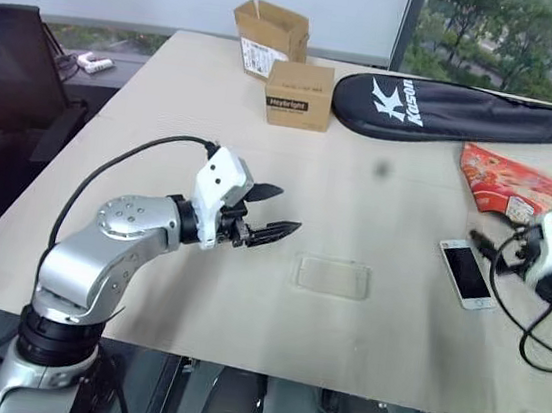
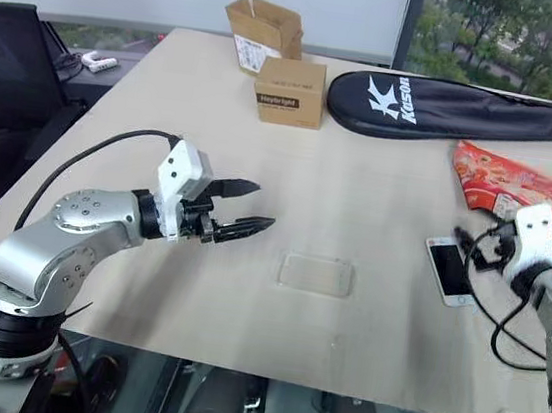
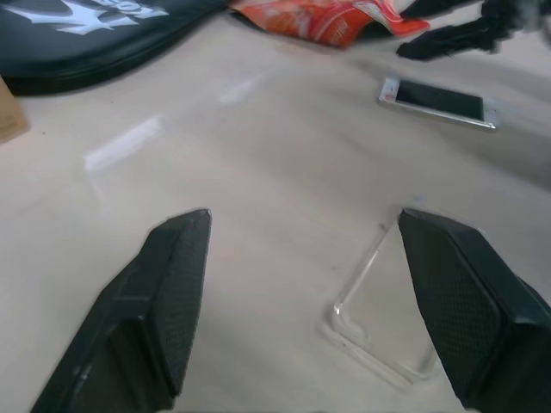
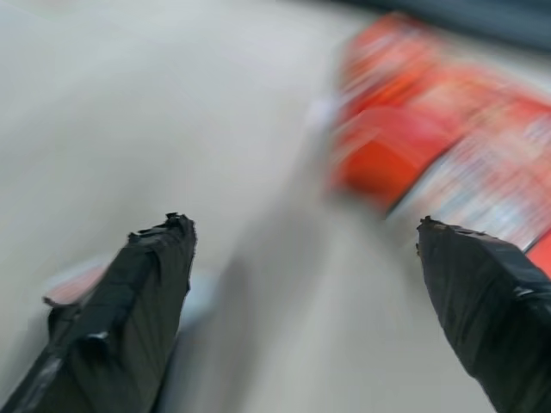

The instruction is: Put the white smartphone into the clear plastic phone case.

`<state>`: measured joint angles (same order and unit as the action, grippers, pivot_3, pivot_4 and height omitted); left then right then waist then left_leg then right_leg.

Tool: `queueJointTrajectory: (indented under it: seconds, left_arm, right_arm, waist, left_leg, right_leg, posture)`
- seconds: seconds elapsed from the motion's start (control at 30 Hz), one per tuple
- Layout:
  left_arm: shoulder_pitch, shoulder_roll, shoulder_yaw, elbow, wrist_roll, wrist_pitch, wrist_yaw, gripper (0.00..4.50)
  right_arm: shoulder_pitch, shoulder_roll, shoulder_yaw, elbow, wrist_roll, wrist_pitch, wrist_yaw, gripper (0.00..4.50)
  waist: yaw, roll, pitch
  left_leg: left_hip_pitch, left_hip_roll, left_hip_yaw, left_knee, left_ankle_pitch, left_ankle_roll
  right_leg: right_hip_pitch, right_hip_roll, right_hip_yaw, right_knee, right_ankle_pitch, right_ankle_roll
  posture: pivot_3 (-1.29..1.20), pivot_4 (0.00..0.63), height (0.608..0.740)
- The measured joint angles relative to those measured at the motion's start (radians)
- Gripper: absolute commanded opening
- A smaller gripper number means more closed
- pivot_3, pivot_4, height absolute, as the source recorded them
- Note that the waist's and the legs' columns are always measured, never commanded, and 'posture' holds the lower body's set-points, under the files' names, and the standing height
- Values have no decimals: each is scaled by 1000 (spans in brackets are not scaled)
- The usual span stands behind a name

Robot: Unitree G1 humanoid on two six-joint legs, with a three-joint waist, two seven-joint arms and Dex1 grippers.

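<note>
The white smartphone (image 1: 466, 273) lies flat on the table at the right, dark screen up. Just beside it, on its right, my right gripper (image 1: 489, 251) hovers; in the right wrist view its fingers (image 4: 146, 292) stand wide apart with nothing between them. The clear plastic phone case (image 1: 333, 276) lies flat near the table's middle front. My left gripper (image 1: 289, 210) is open and empty, hanging above the table to the left of the case and pointing toward it. From the left wrist, the case (image 3: 387, 318) lies just past the right-hand finger and the smartphone (image 3: 439, 101) lies farther off.
An orange-red snack pouch (image 1: 520, 186) lies just behind the phone. A black racket bag (image 1: 459, 110) stretches across the back right. Two brown cardboard boxes (image 1: 298, 95) stand at the back centre. The table's front edge (image 1: 237, 363) runs close below the case.
</note>
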<state>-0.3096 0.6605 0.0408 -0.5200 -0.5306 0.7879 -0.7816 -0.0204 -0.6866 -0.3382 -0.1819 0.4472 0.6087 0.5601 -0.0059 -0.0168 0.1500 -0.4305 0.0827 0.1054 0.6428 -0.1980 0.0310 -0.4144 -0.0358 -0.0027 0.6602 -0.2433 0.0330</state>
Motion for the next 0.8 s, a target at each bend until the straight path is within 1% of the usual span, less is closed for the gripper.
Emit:
queueJointTrajectory:
  seconds: [0.03, 0.07, 0.17, 0.27, 0.37, 0.47, 0.8]
  left_arm:
    - [2, 5, 1, 1, -5, 0, -2, 3593]
    - [2, 7, 1, 1, -6, 0, -4, 3593]
    - [4, 18, 0, 1, -19, 0, -20, 3593]
    - [4, 25, -8, 1, -24, -2, -35, 3593]
    - [3, 45, -12, 9, -24, -2, -58, 3593]
    - [2, 66, -14, 28, -27, -1, -90, 3593]
    - [33, 140, -20, 30, -73, 27, -175, 3593]
  right_arm:
    - [47, 14, -16, -59, 34, 43, -3, 4467]
    - [83, 21, -24, -97, 46, 67, -9, 4467]
    - [162, 27, -21, -168, 34, 97, -40, 4467]
    - [167, 67, -9, -175, 24, 126, -88, 4467]
    - [164, 96, 31, -172, -11, 121, -118, 4467]
    - [157, 113, 52, -169, -28, 114, -125, 4467]
    - [169, 106, 76, -205, -47, 173, -127, 4467]
  waist:
    - [-1, 0, 0]
    - [-3, 0, 0]
    - [-8, 0, 0]
    - [-8, -1, 0]
    - [-8, -1, -1]
    - [-11, -5, -1]
    - [-11, -13, -6]
  left_leg:
    - [0, 0, 0, 1, 0, 0]
    - [0, -1, 0, 1, 0, 0]
    - [1, -1, -1, 4, 0, 0]
    - [1, -1, -1, 5, -1, -1]
    - [0, -1, -2, 4, 0, 0]
    - [0, 0, -2, 4, 0, 0]
    - [1, 3, -3, 2, -1, -2]
  right_leg:
    - [0, 0, 0, 0, -1, -2]
    - [0, 0, 1, 0, -3, -2]
    - [0, -1, 1, 0, -3, -1]
    - [0, -1, 1, 0, -3, -1]
    - [0, -1, 1, 0, -1, -5]
    - [0, 0, 1, 0, -1, -5]
    - [-1, 1, -1, 0, -1, -6]
  posture:
    - [0, 150, 732]
    - [0, 150, 732]
    - [0, 150, 732]
    - [0, 150, 732]
    - [0, 150, 732]
    - [0, 150, 732]
    - [0, 150, 732]
